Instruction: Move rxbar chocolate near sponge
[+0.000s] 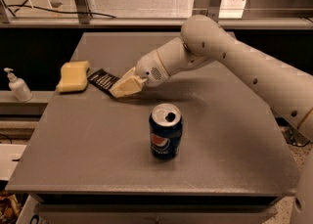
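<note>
Camera view, the only one: the arm (234,61) reaches in from the right edge of the frame towards left of centre; the gripper (126,87) sits low over the table (234,135), its pale tip opening at the right end of the rxbar chocolate (101,79); the black bar sticks out to the upper left of it, low and nearly flat, probably so it can be laid down without dropping; its free end is just beside the sponge (73,76), which rests at the table's left edge; the gap looks tiny, so the task seems nearly done; the Pepsi can (165,131) stands upright at lower centre, well apart; a soap bottle (18,86) waits off the table, far left.
</note>
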`<state>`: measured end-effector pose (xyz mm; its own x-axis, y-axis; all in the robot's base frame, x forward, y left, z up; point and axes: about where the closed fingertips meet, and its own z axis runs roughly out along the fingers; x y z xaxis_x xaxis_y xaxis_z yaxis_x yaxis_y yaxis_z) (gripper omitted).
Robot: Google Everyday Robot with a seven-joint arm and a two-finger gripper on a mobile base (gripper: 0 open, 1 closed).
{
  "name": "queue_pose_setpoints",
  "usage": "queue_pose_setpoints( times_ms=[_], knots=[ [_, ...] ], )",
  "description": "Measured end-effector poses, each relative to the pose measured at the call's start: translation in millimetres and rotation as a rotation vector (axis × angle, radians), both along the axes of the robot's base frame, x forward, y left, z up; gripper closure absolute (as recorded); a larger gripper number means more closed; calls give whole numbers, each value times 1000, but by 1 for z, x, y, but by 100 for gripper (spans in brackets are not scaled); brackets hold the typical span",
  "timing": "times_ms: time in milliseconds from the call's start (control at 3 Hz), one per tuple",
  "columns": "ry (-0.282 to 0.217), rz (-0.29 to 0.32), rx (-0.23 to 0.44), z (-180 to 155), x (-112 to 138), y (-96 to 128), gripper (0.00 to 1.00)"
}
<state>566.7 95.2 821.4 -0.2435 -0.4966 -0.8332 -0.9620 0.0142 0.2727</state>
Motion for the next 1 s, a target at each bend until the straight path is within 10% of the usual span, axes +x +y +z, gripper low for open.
queue_pose_setpoints(
  times_ms=[1000],
  knots=[
    [2, -9, -13, 5, 5, -2, 13]
  ],
)
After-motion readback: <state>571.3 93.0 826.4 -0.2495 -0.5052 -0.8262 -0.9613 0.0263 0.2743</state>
